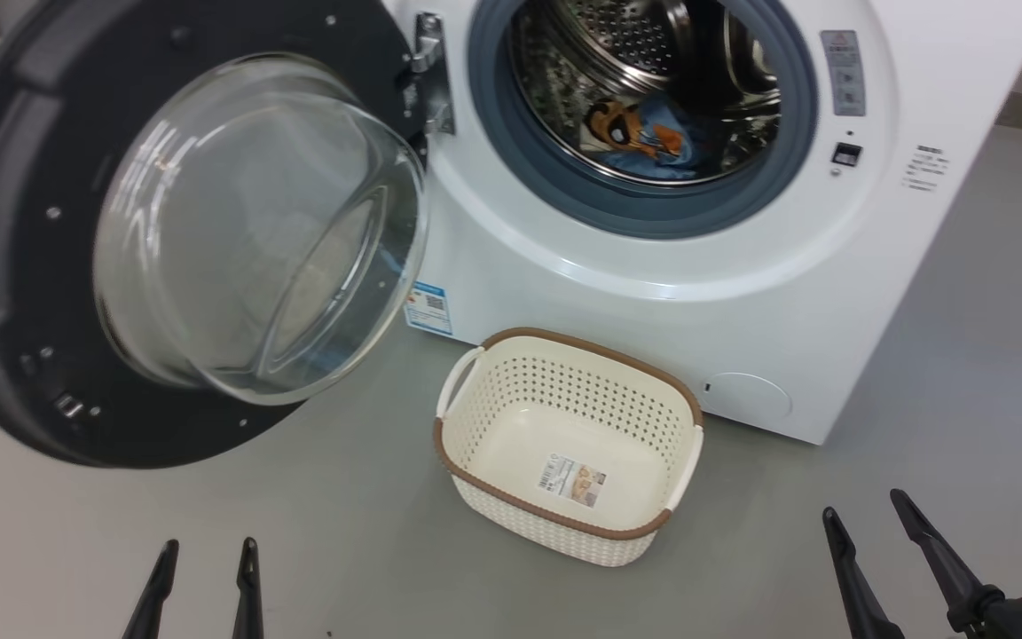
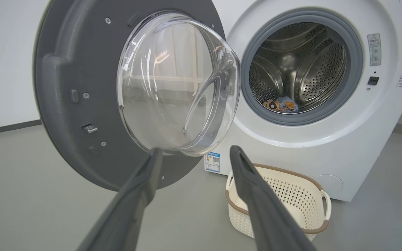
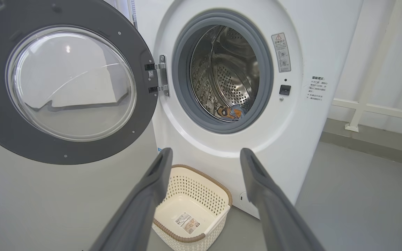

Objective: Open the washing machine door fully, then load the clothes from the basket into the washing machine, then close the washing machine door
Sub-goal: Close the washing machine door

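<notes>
The white washing machine (image 1: 617, 302) stands on the grey floor (image 1: 342, 532) with its mouth uncovered, a grey rubber ring (image 1: 644, 213) framing the perforated steel drum (image 1: 617, 44). The washing machine door (image 1: 5, 266) hangs from the hinge on the machine's left side and is swung wide open, its clear glass bowl (image 1: 254, 222) bulging outward from the dark rim. The basket (image 1: 564, 390) sits upright on the floor just in front of the machine, below the mouth and near the blue label (image 1: 428, 307) low on the front; its bare bottom shows a paper label (image 1: 571, 480). The left gripper (image 1: 209, 543) hangs well in front of the machine, out from the open door, fingers apart and holding nothing. The right gripper (image 1: 862, 502) hangs in front of the machine's right corner, also spread and holding nothing. The clothes (image 1: 653, 142) lie inside the machine, on the bottom of the drum.
</notes>
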Robot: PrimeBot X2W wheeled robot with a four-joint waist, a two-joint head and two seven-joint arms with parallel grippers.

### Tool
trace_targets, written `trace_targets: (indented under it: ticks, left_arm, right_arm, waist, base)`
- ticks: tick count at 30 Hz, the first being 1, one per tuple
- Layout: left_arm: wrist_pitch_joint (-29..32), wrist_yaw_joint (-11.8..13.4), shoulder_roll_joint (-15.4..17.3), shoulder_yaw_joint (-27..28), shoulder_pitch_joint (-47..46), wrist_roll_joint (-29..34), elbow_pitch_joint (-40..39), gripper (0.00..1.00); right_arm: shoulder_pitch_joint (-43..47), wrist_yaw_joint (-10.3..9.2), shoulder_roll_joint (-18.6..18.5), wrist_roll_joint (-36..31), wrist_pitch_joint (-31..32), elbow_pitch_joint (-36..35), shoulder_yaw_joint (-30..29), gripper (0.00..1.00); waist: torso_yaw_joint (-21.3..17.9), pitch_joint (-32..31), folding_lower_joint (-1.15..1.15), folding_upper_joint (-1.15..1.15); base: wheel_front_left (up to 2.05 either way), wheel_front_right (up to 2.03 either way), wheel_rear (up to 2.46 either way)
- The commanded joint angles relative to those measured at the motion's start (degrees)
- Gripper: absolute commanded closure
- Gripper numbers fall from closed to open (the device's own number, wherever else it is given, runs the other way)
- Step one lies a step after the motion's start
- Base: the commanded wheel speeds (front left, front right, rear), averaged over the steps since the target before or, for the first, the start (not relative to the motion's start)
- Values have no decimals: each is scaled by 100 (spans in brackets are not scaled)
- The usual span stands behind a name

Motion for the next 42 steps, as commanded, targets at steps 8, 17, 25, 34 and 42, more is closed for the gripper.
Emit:
trace_targets:
  ticks: [8, 17, 25, 34, 42]
  left_arm:
    - [-68, 21, 27, 347, -129, 40, -290, 0]
    - [-69, 58, -67, 498, 21, 116, -466, 0]
    - [-69, -15, -135, 570, 65, 159, -498, 0]
    - [-70, -215, -218, 646, 52, 138, -551, 100]
    - [-70, -734, -589, 875, 12, -351, -877, 100]
  right_arm:
    - [-265, 9, -131, 3, -27, -48, 395, 0]
    - [-485, 9, -217, 65, -27, 63, 553, 0]
    - [-490, 9, -203, 90, -27, 84, 564, 0]
    - [-485, 9, -196, 84, -27, 61, 548, 0]
    - [-466, 9, -206, 70, -27, 47, 519, 0]
  waist:
    - [321, -27, 0, 0]
    - [351, 0, 0, 0]
    - [348, 3, 0, 0]
    - [351, 6, 0, 0]
    - [355, 19, 0, 0]
  base:
    - [0, 0, 0]
    - [0, 0, 0]
    - [0, 0, 0]
    - [0, 0, 0]
    - [0, 0, 0]
